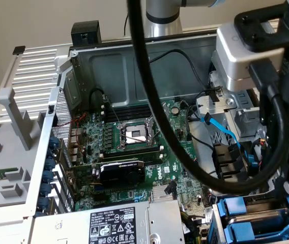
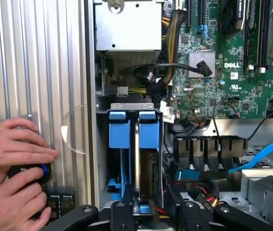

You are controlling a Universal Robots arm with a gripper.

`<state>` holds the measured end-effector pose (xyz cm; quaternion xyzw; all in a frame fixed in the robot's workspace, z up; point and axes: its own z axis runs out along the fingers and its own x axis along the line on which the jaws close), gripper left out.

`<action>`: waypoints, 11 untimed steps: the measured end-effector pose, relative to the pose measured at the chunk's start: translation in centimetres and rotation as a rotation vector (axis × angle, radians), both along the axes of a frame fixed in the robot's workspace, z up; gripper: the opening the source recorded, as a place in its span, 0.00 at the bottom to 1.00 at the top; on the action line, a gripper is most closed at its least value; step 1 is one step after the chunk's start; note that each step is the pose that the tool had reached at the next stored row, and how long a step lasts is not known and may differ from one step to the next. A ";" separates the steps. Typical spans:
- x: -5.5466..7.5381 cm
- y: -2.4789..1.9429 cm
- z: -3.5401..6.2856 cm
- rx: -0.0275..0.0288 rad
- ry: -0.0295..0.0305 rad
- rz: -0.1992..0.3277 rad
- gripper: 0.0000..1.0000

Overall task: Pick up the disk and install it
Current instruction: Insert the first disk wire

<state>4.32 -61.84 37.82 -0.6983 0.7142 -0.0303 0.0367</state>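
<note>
A: Biggest first?
B: Open computer case (image 1: 109,66), green motherboard (image 1: 180,147) covering its floor, grey power-supply box (image 1: 109,223) along one edge.
A: Above that?
B: Robot arm (image 1: 160,18) upright behind the case's rear wall; thick black cable (image 1: 149,91) looping down across the board.
A: Disk (image 2: 137,159)?
B: Standing on edge in the drive bay, framed by its blue carrier, just beside the motherboard, in the case corner at the exterior view's lower right.
A: Claw (image 2: 153,219)?
B: Close over the disk's near end. Grasping or released: cannot tell. Touching or apart: cannot tell either.
A: Smaller things?
B: On a ribbed grey panel (image 2: 31,72) beside the bay, one hand (image 2: 16,147) and other hand (image 2: 11,207) close together, against a round black knob (image 2: 35,173) with a blue ring. Thin blue data cable (image 2: 266,149) lying near the bay's far side.
</note>
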 end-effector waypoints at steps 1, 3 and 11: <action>0.1 -0.10 0.00 0.0012 0.0012 0.000 0.40; 0.2 -0.17 0.00 0.0058 0.0061 0.002 0.40; 0.4 -0.56 -0.18 0.0384 0.0293 0.015 0.40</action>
